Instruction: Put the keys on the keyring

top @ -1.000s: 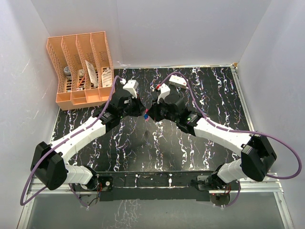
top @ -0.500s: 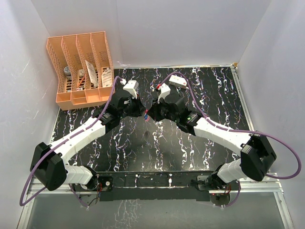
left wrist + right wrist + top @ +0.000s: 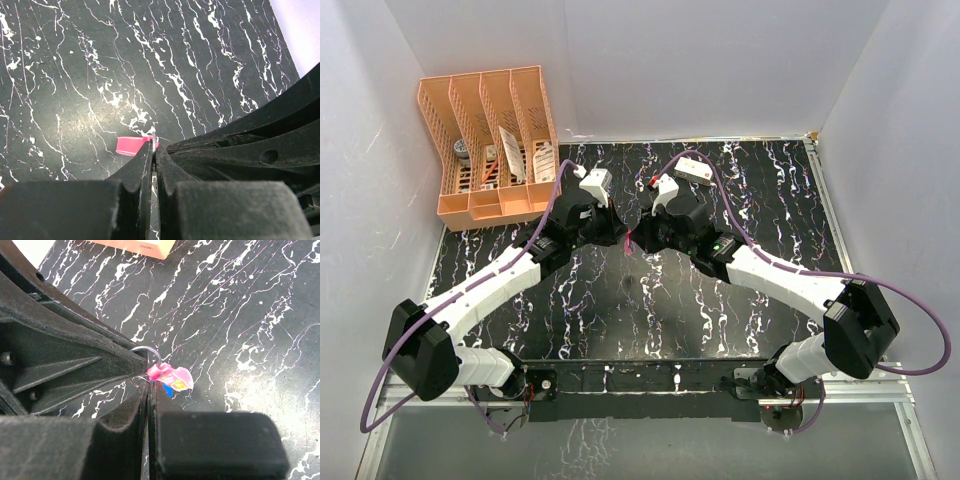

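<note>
We judge that the threading step is in hand. The left gripper (image 3: 152, 146) and the right gripper (image 3: 148, 388) meet tip to tip in the air above the middle of the surface (image 3: 620, 320). Both are pressed together on one small bundle: the keyring (image 3: 150, 351), the pink key (image 3: 130, 145) and the blue key (image 3: 168, 391). We cannot tell which piece each gripper pinches.

In the left wrist view the pink key sticks out sideways from the tips. Its long axis is nearly level and lies across the fingers, with the free end to the left. For the next move, we think the ring's wire must be parted a little and the key's hole slid along it, very gently.
</note>
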Robot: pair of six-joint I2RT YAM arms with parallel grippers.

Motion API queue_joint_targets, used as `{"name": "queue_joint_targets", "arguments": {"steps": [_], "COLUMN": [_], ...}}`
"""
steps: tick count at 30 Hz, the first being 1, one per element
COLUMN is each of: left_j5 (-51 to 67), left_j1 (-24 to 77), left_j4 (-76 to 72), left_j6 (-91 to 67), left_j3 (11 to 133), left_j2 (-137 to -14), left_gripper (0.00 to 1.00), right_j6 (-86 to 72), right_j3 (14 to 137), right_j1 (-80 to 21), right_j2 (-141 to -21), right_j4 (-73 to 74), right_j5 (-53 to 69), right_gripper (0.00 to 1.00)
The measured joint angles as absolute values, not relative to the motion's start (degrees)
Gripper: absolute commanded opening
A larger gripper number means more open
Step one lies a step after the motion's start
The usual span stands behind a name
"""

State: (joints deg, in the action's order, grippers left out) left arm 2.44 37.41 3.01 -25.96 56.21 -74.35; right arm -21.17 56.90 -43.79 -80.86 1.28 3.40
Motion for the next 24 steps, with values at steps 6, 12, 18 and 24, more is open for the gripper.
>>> {"name": "queue_joint_targets", "arguments": {"steps": [6,12,18,24], "left_j5": [3.11,3.66,3.66,3.68], "left_j1": [37.63,37.69,37.69,37.74], "left_j4": [2.96,2.96,3.03,3.03], "left_j6": [-25.56,-25.30,-25.10,-25.10], "left_j3": [56.21,56.21,56.21,56.21], "left_j2": [-74.35,-74.13,-73.80,-73.41], "left_gripper": [0.00,0.00,0.00,0.00], "right_j6": [-21.17,-21.15,-21.15,-21.17], "right_j3": [56.90,56.93,57.36,57.65], "right_j1": [-43.72,-43.64,-43.33,-43.03], "right_j2": [-80.99,-81.01,-81.06,-81.06], "right_j4": [1.50,1.56,1.89,1.89], "right_j5": [3.44,3.42,3.60,3.66], "right_gripper": [0.00,0.00,0.00,0.00]}}
